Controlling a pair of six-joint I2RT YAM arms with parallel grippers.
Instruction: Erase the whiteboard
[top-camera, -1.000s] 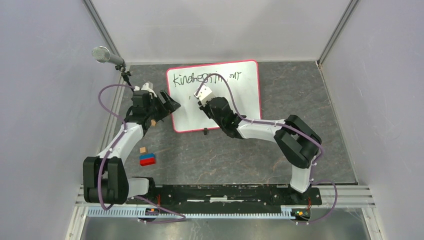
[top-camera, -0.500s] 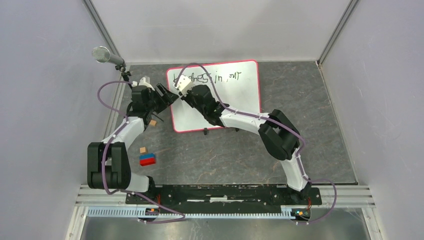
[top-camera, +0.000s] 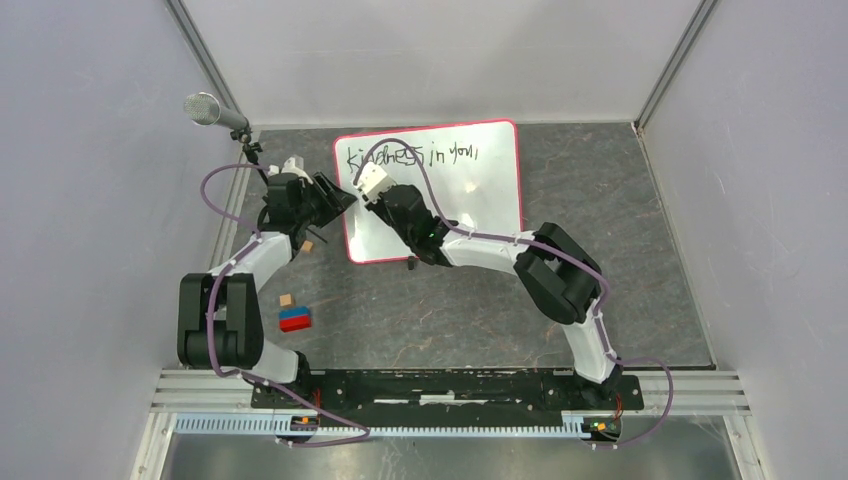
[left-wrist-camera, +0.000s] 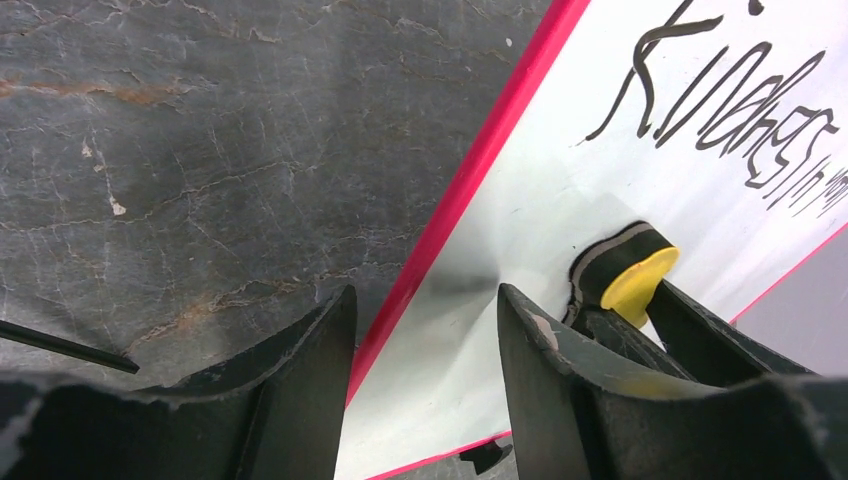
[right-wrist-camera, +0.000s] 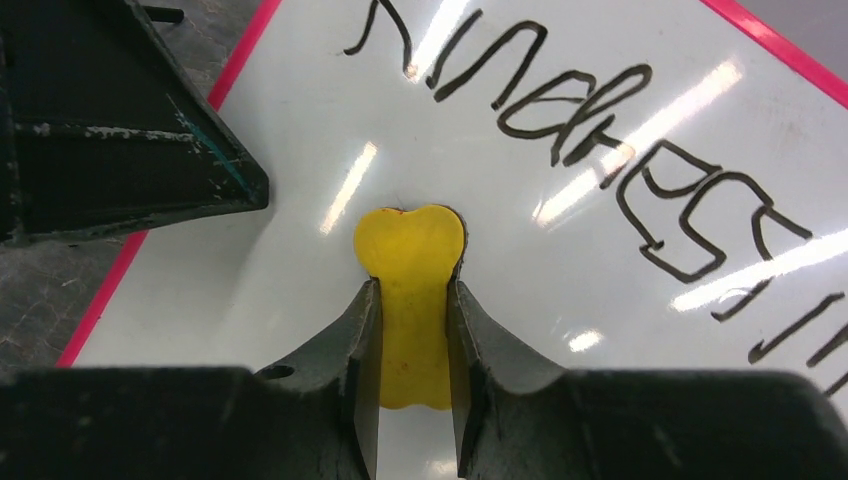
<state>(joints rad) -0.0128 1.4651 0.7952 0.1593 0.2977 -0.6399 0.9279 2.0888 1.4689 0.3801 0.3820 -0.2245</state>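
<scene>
Whiteboard lies flat on the table; we see the right gripper pinching a yellow eraser on its far-left surface, the left gripper spread-fingered astride its left rim.

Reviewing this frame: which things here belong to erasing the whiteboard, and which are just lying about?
Part of the job:
large white whiteboard with red-pink rim and black handwriting
yellow eraser pad, gripped in the right arm's jaws
left arm's jaws, open astride the board's rim

Lying about:
red-and-blue block
small tan cube
second tan cube
grey microphone
</scene>
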